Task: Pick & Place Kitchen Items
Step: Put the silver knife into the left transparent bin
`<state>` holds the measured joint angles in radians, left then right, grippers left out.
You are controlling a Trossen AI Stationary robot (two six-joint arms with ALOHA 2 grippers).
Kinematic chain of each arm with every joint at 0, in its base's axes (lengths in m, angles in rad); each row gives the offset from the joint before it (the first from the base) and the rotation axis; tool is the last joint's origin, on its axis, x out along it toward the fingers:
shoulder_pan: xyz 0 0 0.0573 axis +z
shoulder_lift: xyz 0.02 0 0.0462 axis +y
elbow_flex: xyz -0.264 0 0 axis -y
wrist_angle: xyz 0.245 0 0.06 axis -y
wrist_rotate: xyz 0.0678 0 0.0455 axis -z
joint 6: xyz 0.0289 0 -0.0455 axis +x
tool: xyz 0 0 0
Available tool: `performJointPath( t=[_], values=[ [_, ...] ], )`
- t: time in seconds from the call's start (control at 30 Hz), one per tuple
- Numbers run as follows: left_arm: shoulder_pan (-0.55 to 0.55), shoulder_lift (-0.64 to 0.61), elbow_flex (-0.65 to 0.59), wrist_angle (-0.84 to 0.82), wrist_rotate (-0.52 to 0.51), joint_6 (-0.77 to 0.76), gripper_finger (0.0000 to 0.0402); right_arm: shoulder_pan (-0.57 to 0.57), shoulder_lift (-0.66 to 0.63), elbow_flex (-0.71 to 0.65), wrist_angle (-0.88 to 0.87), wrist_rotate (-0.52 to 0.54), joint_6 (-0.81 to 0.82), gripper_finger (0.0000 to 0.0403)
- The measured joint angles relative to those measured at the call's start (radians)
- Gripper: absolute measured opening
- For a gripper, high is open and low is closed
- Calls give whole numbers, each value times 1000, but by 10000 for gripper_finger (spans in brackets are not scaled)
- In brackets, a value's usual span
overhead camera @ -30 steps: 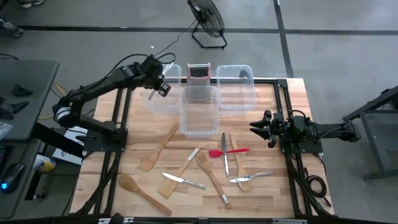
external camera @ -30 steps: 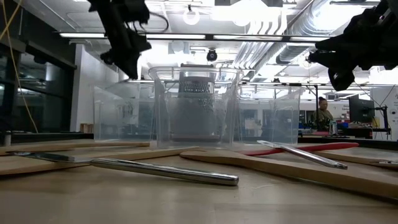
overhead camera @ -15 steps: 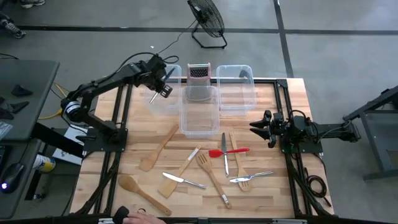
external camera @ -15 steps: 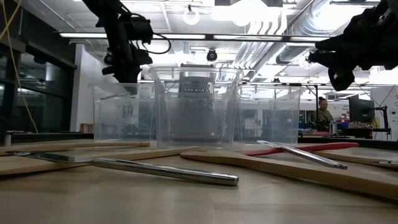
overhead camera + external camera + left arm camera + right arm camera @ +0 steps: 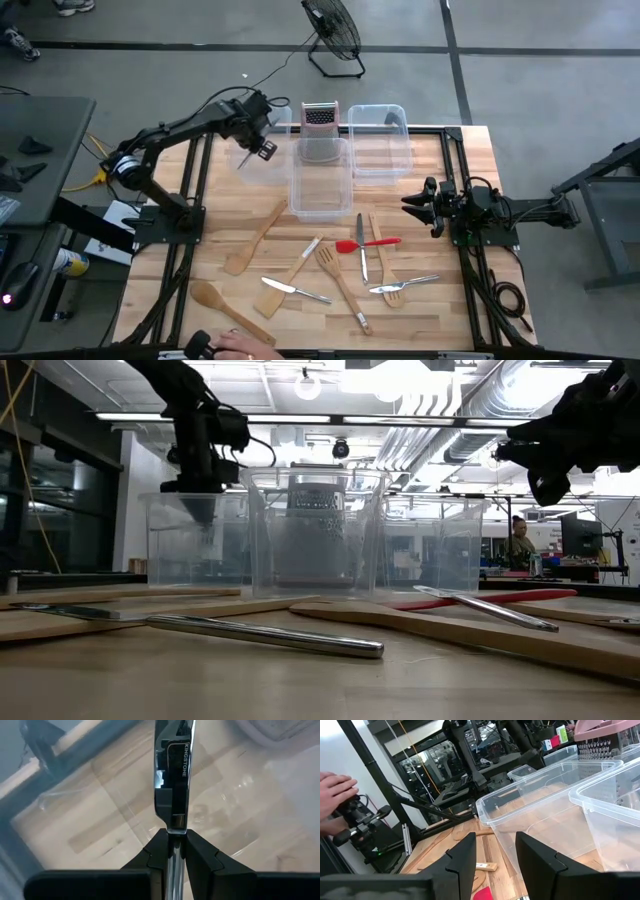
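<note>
Left gripper [image 5: 174,851] [image 5: 268,150] clamped tight on shiny metal knife [image 5: 172,775], held roughly level over clear plastic bin at tabletop's [image 5: 460,310] far left corner. Right gripper [image 5: 415,203] partly open, holding nothing, hovering above right edge. Pale wooden spoons, spatulas [image 5: 338,275], silver cutlery and red-headed spatula [image 5: 367,243] lie scattered mid-tabletop.

Your left gripper [image 5: 173,842] is clamped on a silver metal knife [image 5: 173,775], fingers [image 5: 156,851] pinching it on both sides. You can read "KINGSTONE" stamped along the metal. It hangs over a clear plastic bin [image 5: 45,805], with the wooden table [image 5: 125,815] visible through the bin's floor.
</note>
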<state>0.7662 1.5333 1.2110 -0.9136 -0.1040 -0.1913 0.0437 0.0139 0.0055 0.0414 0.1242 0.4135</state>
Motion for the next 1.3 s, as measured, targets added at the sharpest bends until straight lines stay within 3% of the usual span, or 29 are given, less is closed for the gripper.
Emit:
performJointPath(
  t=[0.73,1.0,1.3],
  values=[
    [0,51,0,28,12,4,70,0,0,0,0,0,0,130],
    [-14,-101,0,43,12,148,72,0,0,0,0,0,0,130],
    [-150,-304,0,48,-7,455,72,0,0,0,0,0,0,130]
  ],
)
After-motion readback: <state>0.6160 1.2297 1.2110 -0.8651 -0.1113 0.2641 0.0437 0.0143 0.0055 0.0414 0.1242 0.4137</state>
